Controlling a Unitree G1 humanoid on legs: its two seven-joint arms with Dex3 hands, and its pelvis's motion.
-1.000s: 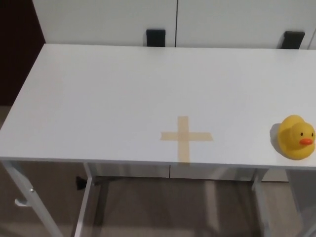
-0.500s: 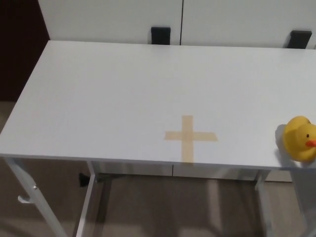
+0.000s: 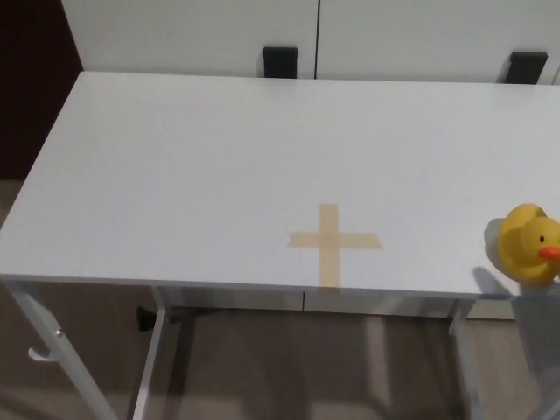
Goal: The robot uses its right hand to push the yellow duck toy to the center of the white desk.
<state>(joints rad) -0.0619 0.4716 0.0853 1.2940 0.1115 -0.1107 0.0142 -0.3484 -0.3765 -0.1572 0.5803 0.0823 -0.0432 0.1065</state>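
Neither hand shows anywhere in the head view, so whether the right hand is spread, clenched or grasping anything cannot be told, and the same goes for the left; the push, by my judgement, has not begun. Nearest the camera, below the desk's front edge, the pale metal legs [image 3: 157,350] and the brownish floor show through, and at the lower right corner a faint grey shape under the desk is too vague to name. On the white desk [image 3: 192,175] close to its front edge lies a tan tape cross [image 3: 332,243], which I take to mark the target spot; nothing rests on it. The yellow duck toy [image 3: 529,244] sits well to the right of the cross, at the near right part of the top, orange beak pointing right, its right side clipped by the picture's edge, so its full outline is not visible. The whole travel leftward to the cross is left to do. Farther back the desktop lies bare to the rear edge, where two small dark blocks [image 3: 281,62] stand against white panels; what they are I cannot tell.
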